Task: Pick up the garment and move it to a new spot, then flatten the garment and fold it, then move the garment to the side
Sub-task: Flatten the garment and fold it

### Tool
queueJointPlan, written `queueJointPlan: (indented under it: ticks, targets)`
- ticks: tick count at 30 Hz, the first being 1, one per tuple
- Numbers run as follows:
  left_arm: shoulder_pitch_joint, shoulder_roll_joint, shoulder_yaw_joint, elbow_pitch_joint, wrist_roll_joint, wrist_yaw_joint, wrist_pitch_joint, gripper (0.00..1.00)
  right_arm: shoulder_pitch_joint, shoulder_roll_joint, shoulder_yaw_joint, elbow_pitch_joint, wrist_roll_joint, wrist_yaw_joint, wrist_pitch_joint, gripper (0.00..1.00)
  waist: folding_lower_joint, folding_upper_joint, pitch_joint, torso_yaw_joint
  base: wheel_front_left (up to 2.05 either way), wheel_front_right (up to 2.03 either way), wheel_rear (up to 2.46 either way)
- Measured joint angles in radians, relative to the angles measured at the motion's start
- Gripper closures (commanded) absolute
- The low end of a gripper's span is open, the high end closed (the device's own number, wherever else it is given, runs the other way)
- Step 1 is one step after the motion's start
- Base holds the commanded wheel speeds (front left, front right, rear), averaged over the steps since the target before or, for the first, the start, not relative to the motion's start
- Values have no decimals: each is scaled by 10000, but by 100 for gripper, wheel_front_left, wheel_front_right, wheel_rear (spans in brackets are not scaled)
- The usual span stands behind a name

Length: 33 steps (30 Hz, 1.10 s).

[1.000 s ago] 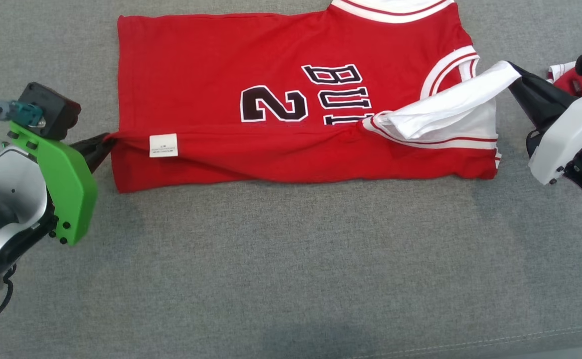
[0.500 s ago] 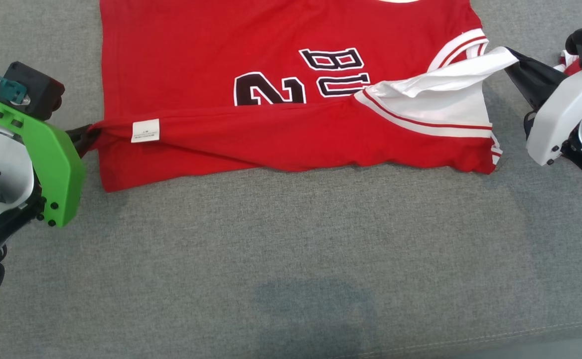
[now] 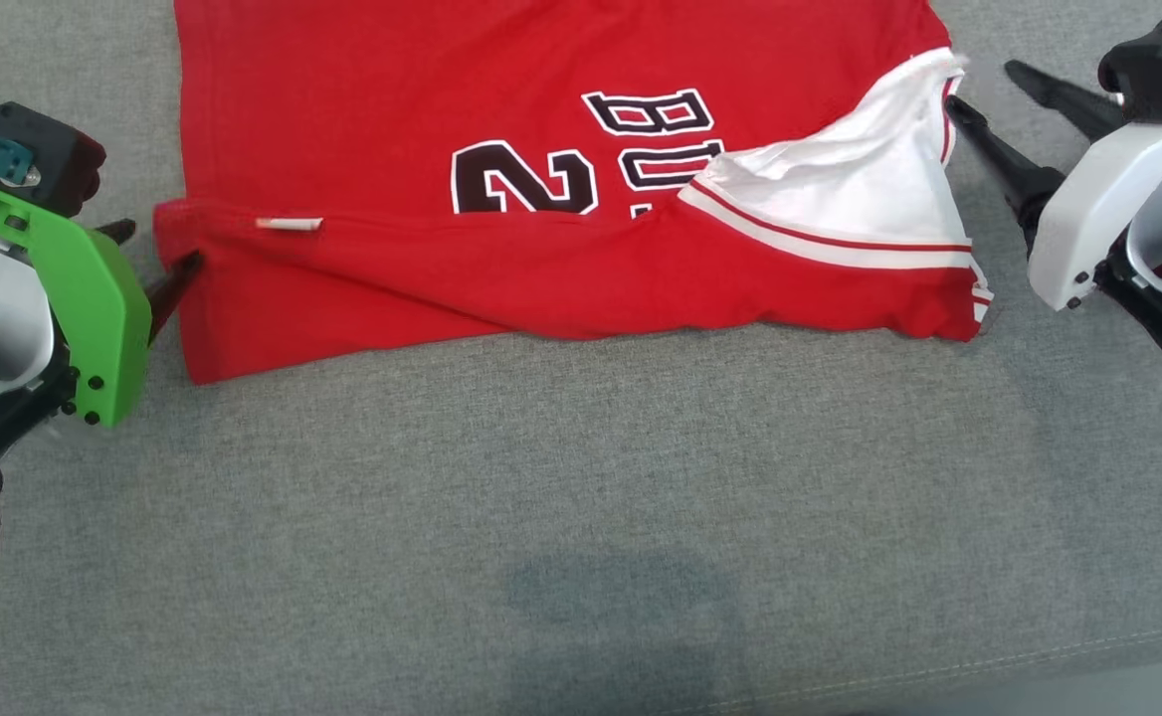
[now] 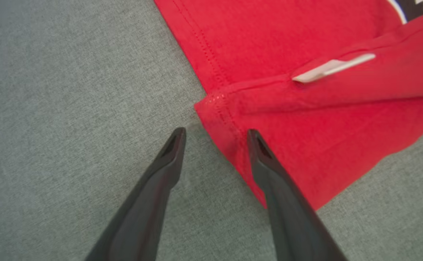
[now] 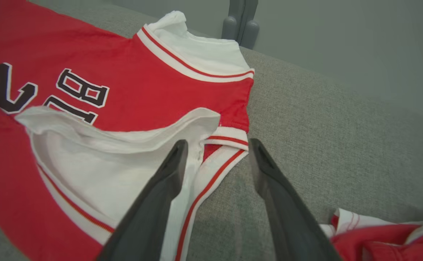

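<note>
Red jersey point(image 3: 541, 149) lies half-folded, far on the grey cushion point(image 3: 581, 477); soft, light, limp, I judge; hem corners should grip best; left gripper point(image 3: 155, 249) and right gripper point(image 3: 982, 87) both spread, empty, at its ends.

Green L bracket point(image 3: 94, 308), white R shell point(image 3: 1088, 219)

A wide bench upholstered in grey woven fabric point(image 3: 581, 477) carries a red sleeveless basketball jersey with white trim and black lettering point(image 3: 392, 99). It is spread flat, its near long edge folded over onto itself. A stitched seam point(image 3: 939, 675) runs along the bench's front. Beyond the jersey's armhole end lies a small crumpled red-and-white cloth point(image 5: 381, 239).
</note>
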<state>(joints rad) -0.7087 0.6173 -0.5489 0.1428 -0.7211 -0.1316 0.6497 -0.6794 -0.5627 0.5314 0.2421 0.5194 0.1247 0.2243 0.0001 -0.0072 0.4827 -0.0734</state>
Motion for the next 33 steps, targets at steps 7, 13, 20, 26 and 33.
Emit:
queueJointPlan:
  ticks: [7, 13, 20, 26, 33]
  targets:
    - [9, -142, 621, 399, -109, 288, -677, 0, -86, -6, -123, 313, -128, 0, -527, 0, -1, 0, -334, -92, 0, 0, 0]
    - [831, -652, 1636, 332, -1058, 1037, -1450, 0, 562, 19, -426, 140, 96, -33, -1158, 0, -1, 0, -719, -184, 0, 0, 0]
    - [2487, -1467, 2130, 67, -1862, 1831, -2188, 0, 2696, 63, -573, 98, 825, -309, -1455, 0, -1, 0, -984, -52, 0, 0, 0]
    - [3495, -1659, 2337, 48, -1977, 2125, -2692, 0, 3276, 761, -495, 65, 1085, -405, -1772, 0, -1, 0, -1030, 96, 0, 0, 0]
    - [3688, -1881, 2130, -282, -1824, 2125, -2993, 0, 3661, 897, -307, 69, 1135, -485, -1973, 0, -1, 0, -1038, 134, 0, 0, 0]
